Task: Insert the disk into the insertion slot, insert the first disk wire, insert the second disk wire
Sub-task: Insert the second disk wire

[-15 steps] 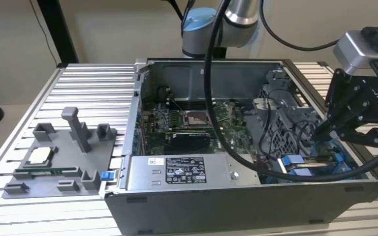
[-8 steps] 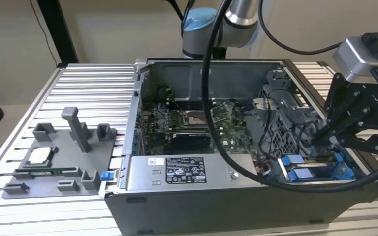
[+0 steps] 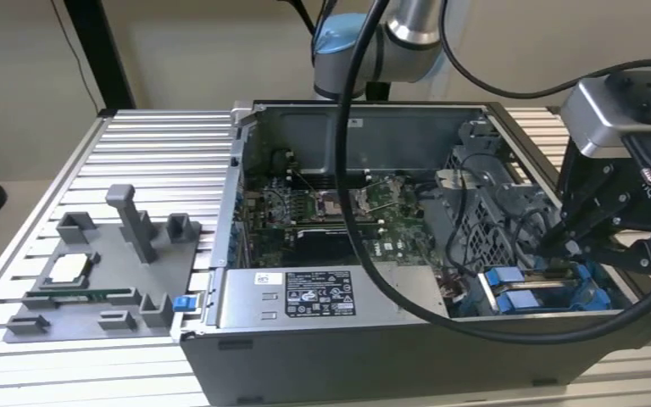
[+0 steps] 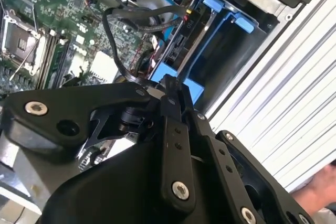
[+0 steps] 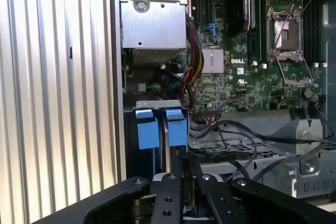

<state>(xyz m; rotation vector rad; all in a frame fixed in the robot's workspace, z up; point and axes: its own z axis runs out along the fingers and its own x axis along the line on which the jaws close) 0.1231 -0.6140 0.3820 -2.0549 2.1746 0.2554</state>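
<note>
While the disk (image 3: 535, 292) sits down in the insertion slot (image 3: 597, 297) at the front corner of the open computer case (image 3: 416, 356), toward the exterior view's right, we see its bright blue frame tabs side by side in the first wrist view (image 5: 160, 127), seated within the grey metal bay (image 5: 157, 104). In the second wrist view the blue frame (image 4: 181, 80) lies just past the fingertips, with black cables (image 4: 136, 17) running from the green motherboard (image 4: 58, 35) toward that bay. Our gripper (image 3: 597, 246) hangs right over the slot; in both wrist views its black fingers (image 5: 176, 182) are pressed together with no gap we can make out, and we cannot tell whether anything thin is pinched between them. Beside the bay, the silver power-supply box (image 3: 303, 297) with its labels lies along the case's front edge. Further out, on the ribbed aluminium table (image 3: 145, 144), a grey fixture tray (image 3: 88, 280) rests right beside the case. A person's hand (image 4: 320, 190) shows at the edge of the second wrist view.
</note>
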